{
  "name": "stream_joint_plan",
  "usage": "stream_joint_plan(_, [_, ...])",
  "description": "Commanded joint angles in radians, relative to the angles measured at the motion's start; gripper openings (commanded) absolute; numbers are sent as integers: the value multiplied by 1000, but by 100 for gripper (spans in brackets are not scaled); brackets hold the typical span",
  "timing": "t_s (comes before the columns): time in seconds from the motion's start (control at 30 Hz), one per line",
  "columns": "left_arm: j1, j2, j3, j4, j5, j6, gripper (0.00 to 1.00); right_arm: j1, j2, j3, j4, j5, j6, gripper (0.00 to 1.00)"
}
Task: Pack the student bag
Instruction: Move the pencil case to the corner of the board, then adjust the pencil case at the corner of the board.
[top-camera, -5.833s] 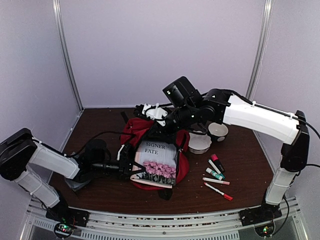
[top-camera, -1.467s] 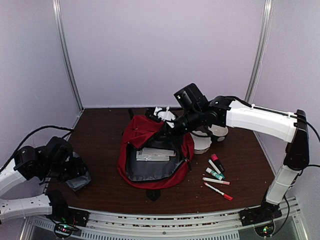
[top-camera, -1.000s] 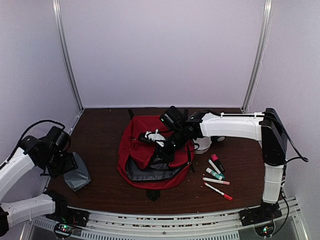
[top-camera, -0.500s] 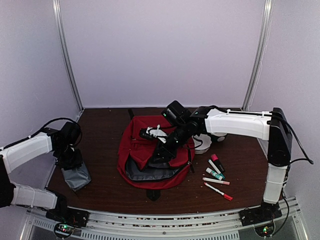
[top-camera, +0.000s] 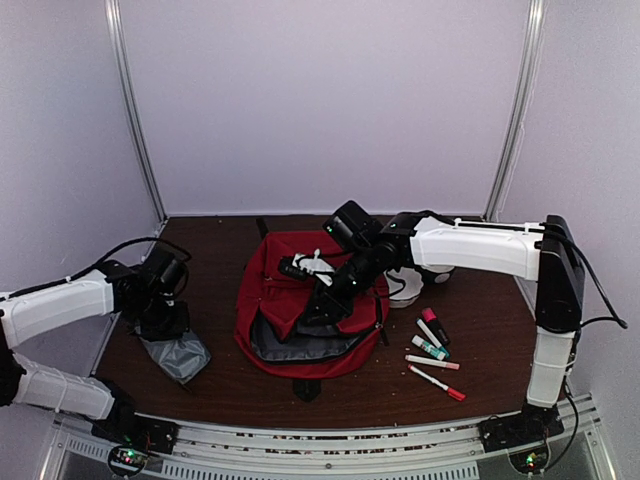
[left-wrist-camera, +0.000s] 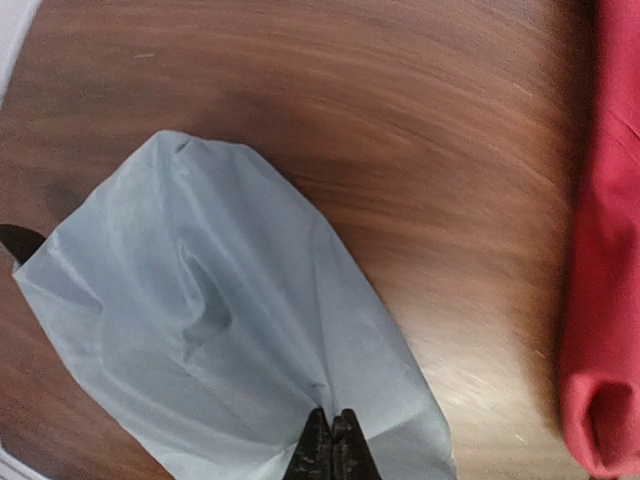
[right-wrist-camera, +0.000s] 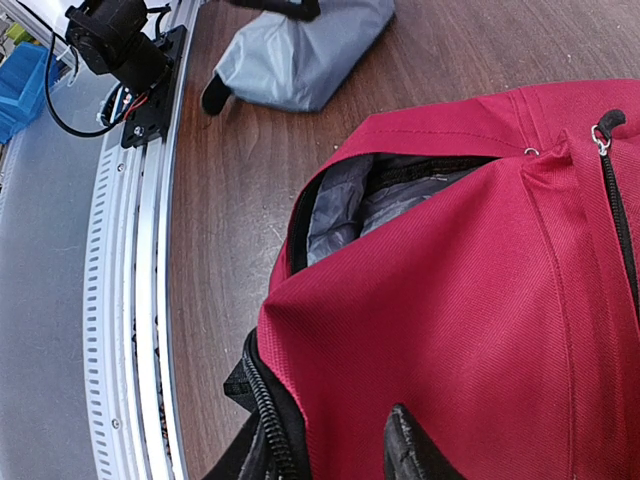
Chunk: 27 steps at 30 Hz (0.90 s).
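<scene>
1. This is a robotics lab test cell, not a lived-in room.
2. Plain pale lilac panels (top-camera: 320, 100) wall in the table at 9, 12 and 3 o'clock. They are joined by bare aluminium uprights (top-camera: 135, 120) at 11 and 1 o'clock.
3. A perforated aluminium rail (top-camera: 320, 445) runs along the 6 o'clock edge of the dark wood table (top-camera: 490, 310). Arm bases (top-camera: 127, 455) with small lit lamps are bolted to it at 7 and 5 o'clock.
4. The left arm (top-camera: 60, 305) and the right arm (top-camera: 480, 245) are white-and-black machines trailing loose black cables (top-camera: 600, 290).
5. In the right wrist view, a blue plastic bin (right-wrist-camera: 15, 100) shows beyond the rail, at 10 o'clock in that picture.
6. The student bag (top-camera: 265, 295) at the table's centre and the markers (top-camera: 432, 350) at 4 o'clock lie inside this booth.
</scene>
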Motion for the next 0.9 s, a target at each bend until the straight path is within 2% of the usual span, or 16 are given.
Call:
stream_joint_plan(0.0, [-146, 74, 68, 34, 24, -56, 0, 1, -31, 16, 0, -9, 6, 36])
stream_joint_plan(0.1, [-177, 109, 67, 52, 33, -69, 0, -1, -30, 16, 1, -11, 8, 35])
stream_joint_plan(0.13, [-182, 99, 67, 53, 26, -75, 7, -1, -30, 16, 2, -10, 9, 35])
stream_joint_plan(0.2, [-193, 37, 66, 51, -5, -97, 29, 0, -32, 14, 2, -9, 8, 35])
stream_joint_plan(0.23, [-195, -10, 63, 49, -19, -112, 36, -1, -33, 13, 2, -6, 8, 35])
stream_joint_plan(0.3, [-196, -117, 51, 26, -60, -160, 48, 0, -34, 13, 2, -4, 7, 35])
stream_joint_plan(0.37, [-193, -217, 22, -14, -111, -198, 54, 0, -33, 13, 3, -2, 7, 35])
stream_joint_plan(0.47, [-142, -329, -57, -23, -75, -212, 55, 0, -28, 14, 3, -8, 7, 35])
stream_joint_plan(0.5, [-111, -350, -89, -23, -40, -214, 54, -1, -28, 16, 2, -10, 7, 35])
stream_joint_plan(0.53, [-83, -376, -125, -15, -12, -218, 48, -1, -27, 16, 2, -11, 9, 35])
stream_joint_plan(0.6, [-16, -414, -195, 11, 58, -226, 45, 0, -27, 14, 2, -14, 10, 35])
stream_joint_plan(0.73, [89, -497, -299, 44, 111, -248, 53, 0, -35, 13, 0, -13, 8, 35])
stream_joint_plan(0.87, [153, -516, -402, 170, 213, -271, 57, -1, -38, 14, 0, -14, 10, 35])
